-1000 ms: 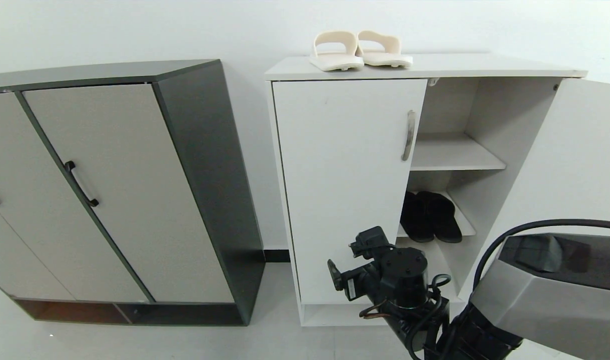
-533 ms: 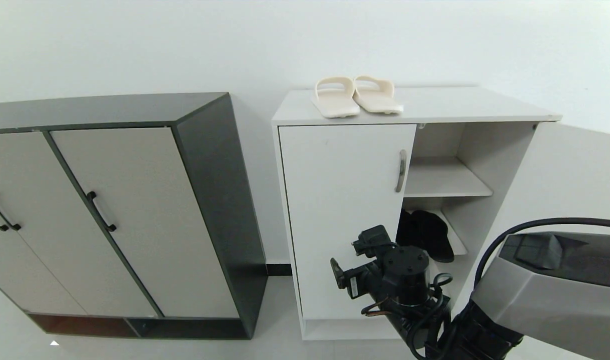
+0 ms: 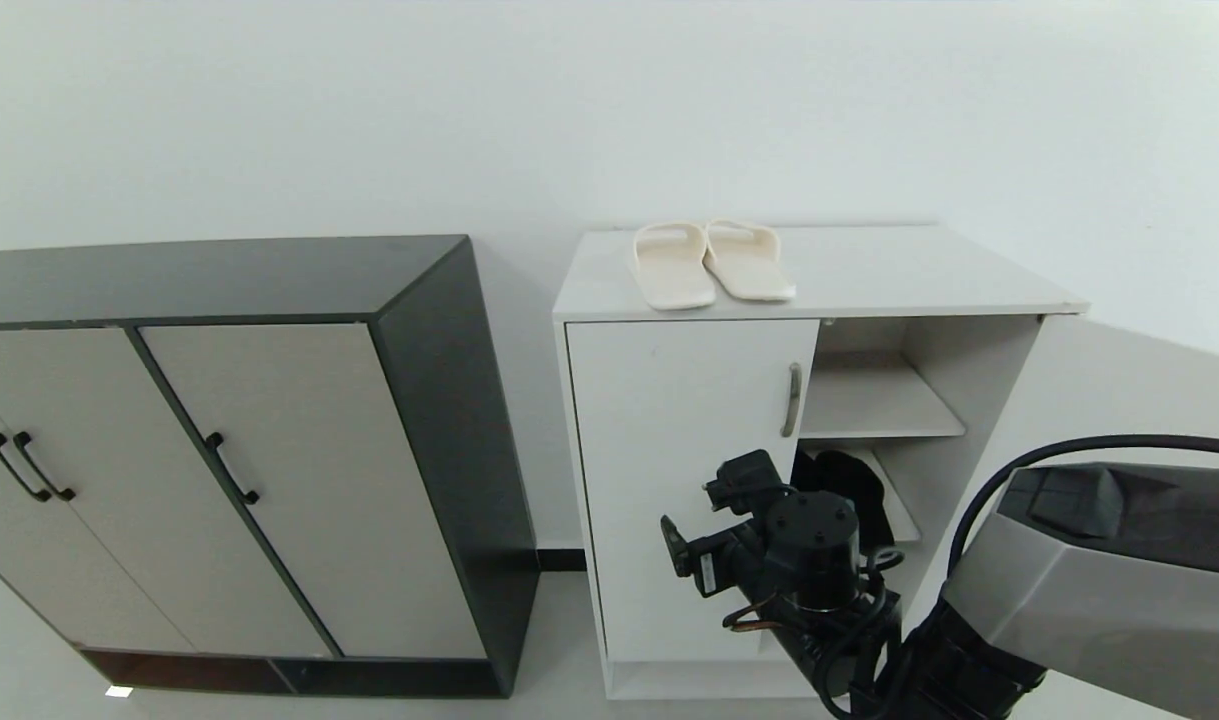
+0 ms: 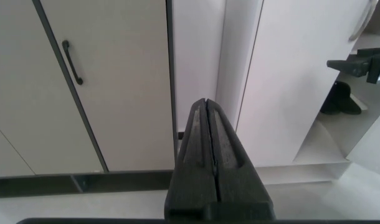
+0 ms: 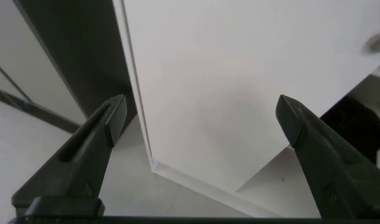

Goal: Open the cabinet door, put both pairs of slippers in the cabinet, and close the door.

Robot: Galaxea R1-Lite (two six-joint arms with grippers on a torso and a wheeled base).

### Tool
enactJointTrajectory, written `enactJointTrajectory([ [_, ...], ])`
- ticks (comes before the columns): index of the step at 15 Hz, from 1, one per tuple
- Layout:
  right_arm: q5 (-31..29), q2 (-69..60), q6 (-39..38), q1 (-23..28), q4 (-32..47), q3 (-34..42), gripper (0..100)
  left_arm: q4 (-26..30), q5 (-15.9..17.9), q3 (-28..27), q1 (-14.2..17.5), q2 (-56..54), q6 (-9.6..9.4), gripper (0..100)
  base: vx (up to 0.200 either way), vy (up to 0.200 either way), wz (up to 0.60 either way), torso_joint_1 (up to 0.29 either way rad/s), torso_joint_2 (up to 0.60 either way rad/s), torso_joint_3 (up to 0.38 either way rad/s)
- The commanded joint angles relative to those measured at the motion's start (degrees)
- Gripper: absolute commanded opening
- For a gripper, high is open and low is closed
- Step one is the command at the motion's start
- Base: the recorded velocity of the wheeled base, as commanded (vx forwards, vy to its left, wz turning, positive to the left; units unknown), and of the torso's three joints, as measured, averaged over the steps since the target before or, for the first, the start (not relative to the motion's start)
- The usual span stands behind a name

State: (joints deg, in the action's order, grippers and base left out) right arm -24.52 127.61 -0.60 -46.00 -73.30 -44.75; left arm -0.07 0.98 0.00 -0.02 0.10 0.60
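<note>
right hand spread wide, empty | left hand pinched closed, empty | risk: beige slippers lie near white cabinet top's front edge; a poor pinch may knock one off

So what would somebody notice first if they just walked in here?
The cream slippers on top of the white cabinet stand out first. Next, the cabinet's right side is open, with black slippers inside, low down. Close up, the robot's right hand hangs open in front of the closed door.
</note>
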Motion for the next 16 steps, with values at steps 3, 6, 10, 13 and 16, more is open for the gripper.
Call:
enactJointTrajectory([
  [3,0.0,0.0,0.0,-0.1,-0.2,0.3,100,0.0,0.0,0.0,-0.1,0.0,0.11,0,0.0,0.0,0.0,0.194,-0.5,-0.31],
  [6,0.0,-0.2,0.0,-0.1,-0.2,0.3,100,0.0,0.0,0.0,-0.1,0.0,0.02,0,0.0,0.0,0.0,0.211,-0.51,-0.317],
  [10,0.0,-0.2,0.0,-0.1,-0.2,0.2,100,0.0,0.0,0.0,0.0,0.0,0.11,0,0.0,0.0,0.0,0.228,-0.54,-0.322],
  [13,0.0,0.0,0.1,-0.1,-1.4,0.3,100,0.0,0.0,0.0,-0.1,0.0,0.02,0,0.0,0.0,0.0,0.259,-0.57,-0.326],
  [16,0.3,-1.4,2.7,0.7,-0.6,-1.7,100,0.0,0.1,0.0,-0.1,0.0,-0.25,0,0.0,0.0,0.0,0.107,-0.23,-0.133],
])
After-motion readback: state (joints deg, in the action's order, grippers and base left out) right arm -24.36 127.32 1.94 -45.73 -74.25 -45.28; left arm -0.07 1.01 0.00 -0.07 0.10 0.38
